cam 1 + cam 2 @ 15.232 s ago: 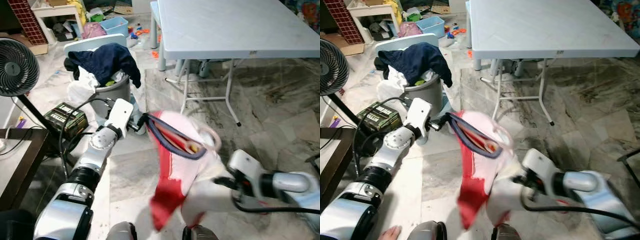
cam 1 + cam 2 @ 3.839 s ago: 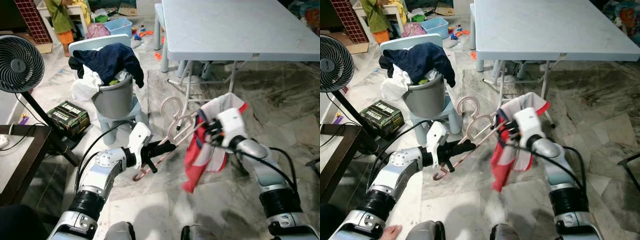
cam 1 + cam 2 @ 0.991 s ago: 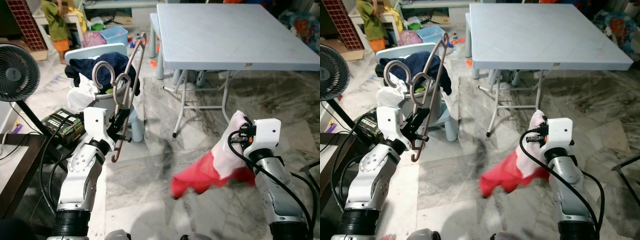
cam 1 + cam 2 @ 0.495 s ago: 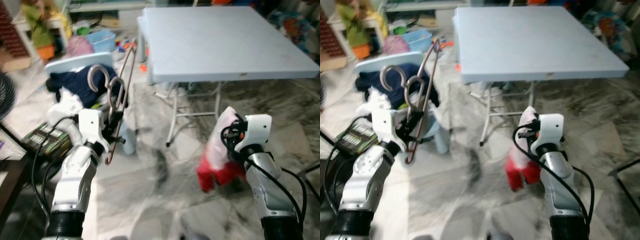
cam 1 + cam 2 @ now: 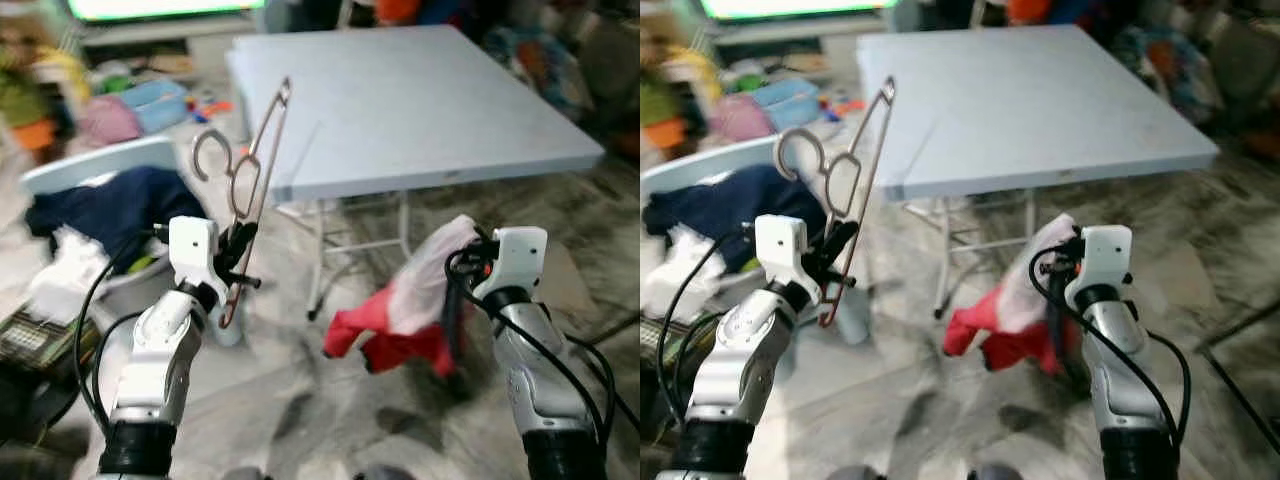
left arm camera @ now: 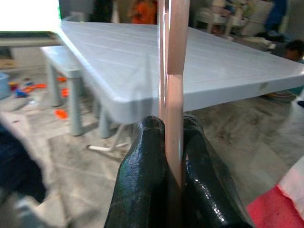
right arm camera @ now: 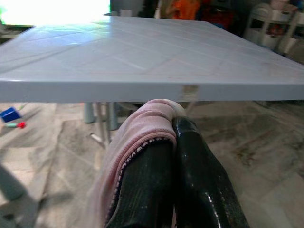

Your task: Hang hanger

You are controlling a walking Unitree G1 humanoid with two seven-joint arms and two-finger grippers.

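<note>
My left gripper (image 6: 172, 156) is clamped tight on the hangers (image 5: 247, 180) — raised upright before the table (image 5: 420, 90). My right gripper (image 7: 168, 142) pinches the shirt (image 5: 405, 310), which droops — red and white — below it.

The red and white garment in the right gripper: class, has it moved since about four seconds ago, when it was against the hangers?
Yes. The garment now hangs from the right gripper before the table, apart from the hangers raised by the left gripper.

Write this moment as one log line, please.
left end effector: shut on pinkish metal wire hangers, raised | right end effector: shut on red-and-white cloth garment | ahead: pale blue plastic folding table
</note>
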